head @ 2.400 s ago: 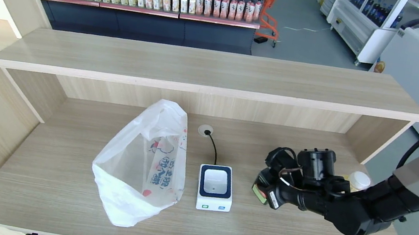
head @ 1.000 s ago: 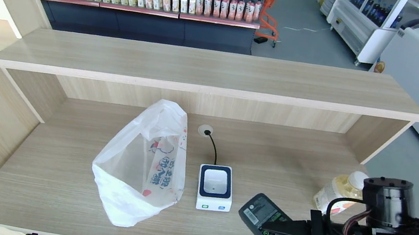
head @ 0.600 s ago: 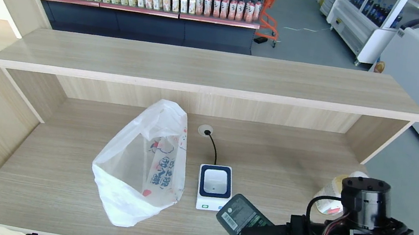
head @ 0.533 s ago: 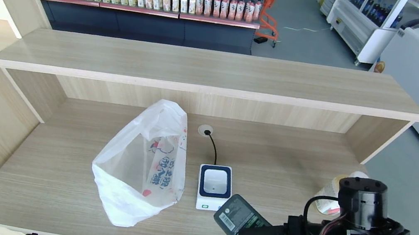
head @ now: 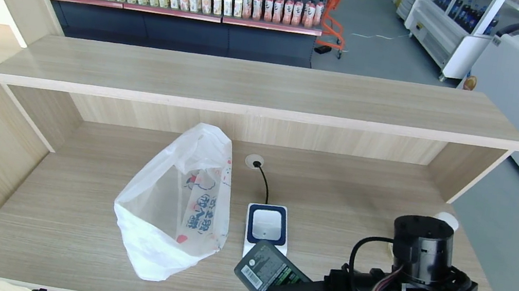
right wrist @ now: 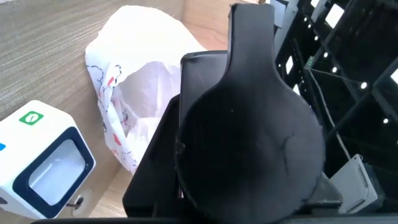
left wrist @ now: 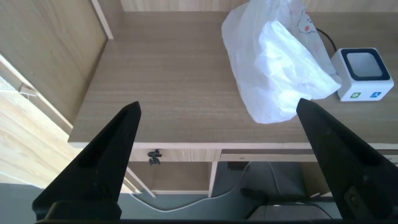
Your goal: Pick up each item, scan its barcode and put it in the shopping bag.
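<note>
No wording can be made out. The dark pack (head: 269, 282), at 6 o'clock from the scanner (head: 267, 226), carries a white barcode label (head: 251, 276) and green round marks. The shopping bag (head: 177, 205) bears blue characters, too small to read. The scanner's front has a green and a blue sticker.

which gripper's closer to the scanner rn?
Right. The right gripper holds a dark packet just over the scanner, at its front edge. The left gripper hangs open over the counter front, with the bag between it and the scanner.
</note>
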{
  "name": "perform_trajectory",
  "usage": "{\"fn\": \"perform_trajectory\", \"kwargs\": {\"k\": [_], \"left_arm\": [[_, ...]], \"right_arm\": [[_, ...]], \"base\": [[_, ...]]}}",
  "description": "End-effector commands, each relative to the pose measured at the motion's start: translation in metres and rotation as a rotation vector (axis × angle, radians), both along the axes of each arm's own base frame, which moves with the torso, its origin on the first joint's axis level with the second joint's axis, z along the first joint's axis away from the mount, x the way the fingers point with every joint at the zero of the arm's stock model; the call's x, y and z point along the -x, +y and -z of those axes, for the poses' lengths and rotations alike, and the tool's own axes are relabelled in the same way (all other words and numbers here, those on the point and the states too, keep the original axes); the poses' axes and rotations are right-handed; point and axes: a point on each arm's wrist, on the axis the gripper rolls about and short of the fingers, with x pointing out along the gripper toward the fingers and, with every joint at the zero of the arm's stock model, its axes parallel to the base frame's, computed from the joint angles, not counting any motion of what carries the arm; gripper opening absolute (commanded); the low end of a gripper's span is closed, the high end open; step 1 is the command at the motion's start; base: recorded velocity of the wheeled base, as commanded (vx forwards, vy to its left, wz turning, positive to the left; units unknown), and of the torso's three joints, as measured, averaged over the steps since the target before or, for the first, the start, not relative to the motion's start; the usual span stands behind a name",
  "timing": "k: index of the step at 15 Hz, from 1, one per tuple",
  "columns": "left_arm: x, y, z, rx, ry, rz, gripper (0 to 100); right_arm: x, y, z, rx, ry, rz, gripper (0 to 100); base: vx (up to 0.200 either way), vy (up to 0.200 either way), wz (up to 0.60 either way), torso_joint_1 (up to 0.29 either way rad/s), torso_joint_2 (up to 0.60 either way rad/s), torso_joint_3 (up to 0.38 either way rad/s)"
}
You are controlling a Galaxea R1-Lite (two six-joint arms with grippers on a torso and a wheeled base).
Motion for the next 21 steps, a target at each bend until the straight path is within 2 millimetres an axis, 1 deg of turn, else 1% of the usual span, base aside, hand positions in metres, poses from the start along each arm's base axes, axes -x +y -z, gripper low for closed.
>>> {"fn": "perform_trajectory", "kwargs": {"k": [1,7,21], "left_arm": [[0.0000,0.0000,0.0000,0.000,0.000,0.000,100],[0.0000,0.0000,0.0000,0.000,0.000,0.000,100],[0.0000,0.0000,0.0000,0.000,0.000,0.000,100]], "right_arm": [[0.0000,0.0035,0.0037,0.006,0.010,-0.010,0],[0.0022,0.0117,0.0123,0.023,0.023,-0.039,0],[0.0029,0.0107,0.0084,0.009,-0.003,-0.040,0]], "base": [[0.000,0.000,0.00,0.000,0.00,0.000],[0.000,0.000,0.00,0.000,0.00,0.000],[0.000,0.000,0.00,0.000,0.00,0.000]]}}
